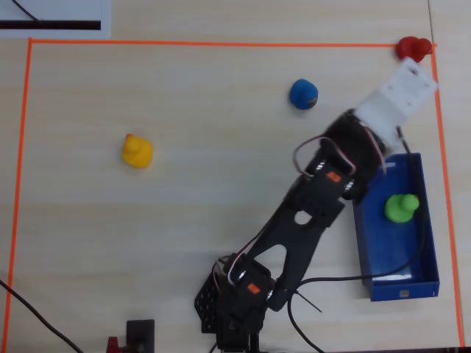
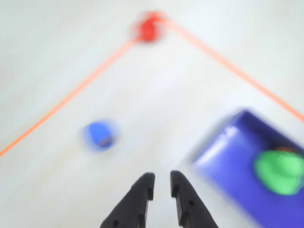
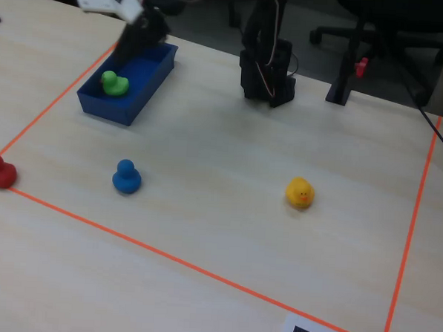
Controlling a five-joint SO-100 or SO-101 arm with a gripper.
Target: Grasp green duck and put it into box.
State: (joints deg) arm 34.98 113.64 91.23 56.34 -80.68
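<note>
- Two dark fingers of the gripper [image 2: 161, 184] stand slightly apart in the wrist view, with nothing between them, above bare table.
- Just right of them in that view lies the box [image 2: 223, 156], blurred, with the green duck [image 2: 280, 172] inside it.
- From overhead, the green duck [image 1: 401, 207] sits upright in the box [image 1: 427, 243], clear of the arm.
- Outside the box stand a blue duck [image 1: 303, 94], a yellow duck [image 1: 137, 151] and a red duck [image 1: 413, 48] on the orange tape [image 1: 221, 43] corner.
</note>
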